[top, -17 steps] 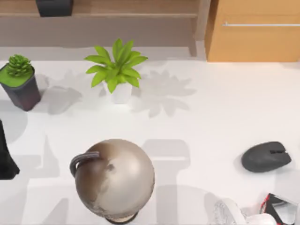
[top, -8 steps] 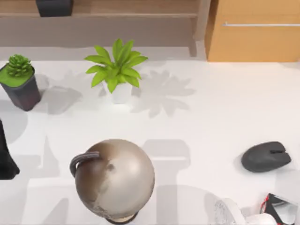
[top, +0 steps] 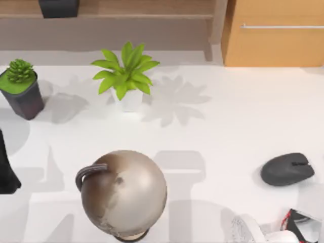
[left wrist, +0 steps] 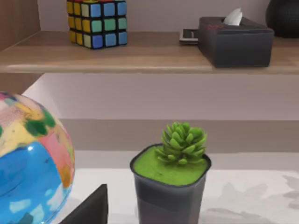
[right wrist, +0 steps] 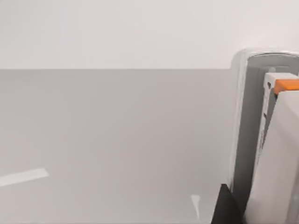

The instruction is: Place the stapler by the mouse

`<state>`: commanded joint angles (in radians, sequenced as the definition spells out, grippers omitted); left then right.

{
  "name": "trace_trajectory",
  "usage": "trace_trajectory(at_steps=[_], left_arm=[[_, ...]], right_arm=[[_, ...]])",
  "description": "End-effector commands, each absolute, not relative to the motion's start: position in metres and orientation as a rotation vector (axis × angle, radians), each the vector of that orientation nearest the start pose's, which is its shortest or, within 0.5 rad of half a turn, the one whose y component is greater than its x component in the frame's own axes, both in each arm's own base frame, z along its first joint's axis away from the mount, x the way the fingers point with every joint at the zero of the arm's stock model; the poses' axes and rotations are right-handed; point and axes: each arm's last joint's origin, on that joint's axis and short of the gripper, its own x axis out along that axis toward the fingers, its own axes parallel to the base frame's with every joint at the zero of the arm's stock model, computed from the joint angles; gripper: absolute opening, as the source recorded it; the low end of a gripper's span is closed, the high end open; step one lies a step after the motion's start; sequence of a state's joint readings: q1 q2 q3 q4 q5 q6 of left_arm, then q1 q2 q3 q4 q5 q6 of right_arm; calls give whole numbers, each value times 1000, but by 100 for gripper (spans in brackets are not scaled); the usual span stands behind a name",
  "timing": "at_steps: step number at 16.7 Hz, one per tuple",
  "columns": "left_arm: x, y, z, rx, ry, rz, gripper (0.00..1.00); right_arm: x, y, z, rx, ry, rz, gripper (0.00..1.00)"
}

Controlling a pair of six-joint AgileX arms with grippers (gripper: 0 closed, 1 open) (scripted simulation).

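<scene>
Near bottom right edge, stapler (top: 299, 226) possibly at right hand; grip unclear. Mouse (top: 287, 169) just above.

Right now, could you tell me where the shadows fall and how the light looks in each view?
Top view: the leafy plant throws a soft leaf-shaped shadow toward the table's right side, and the globe and mouse sit beside pale grey patches. Left wrist view: even light, with shade under the shelf behind the succulent. Right wrist view: flat grey with two bright streaks.

No words, brands or numbers can be read (the dark tissue box (left wrist: 236, 39) beside the puzzle cube (left wrist: 96, 22) bears only blurred red marks).
</scene>
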<state>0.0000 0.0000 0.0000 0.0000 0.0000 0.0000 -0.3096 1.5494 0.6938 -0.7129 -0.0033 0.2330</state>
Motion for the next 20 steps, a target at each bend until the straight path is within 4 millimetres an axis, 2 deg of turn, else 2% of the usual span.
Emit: trace_trajectory(at_steps=[3, 8, 14, 17, 20], left_arm=[[106, -1, 160, 0, 0, 0, 100], [106, -1, 160, 0, 0, 0, 100], [106, -1, 160, 0, 0, 0, 100], [106, -1, 160, 0, 0, 0, 100], [106, -1, 160, 0, 0, 0, 100]], right_arm=[[216, -69, 125, 429, 1530, -424, 0], [216, -68, 147, 428, 1529, -422, 0], [218, -68, 149, 426, 1527, -417, 0], [240, -66, 160, 401, 1516, -375, 0], [281, -58, 180, 349, 1490, -303, 0]])
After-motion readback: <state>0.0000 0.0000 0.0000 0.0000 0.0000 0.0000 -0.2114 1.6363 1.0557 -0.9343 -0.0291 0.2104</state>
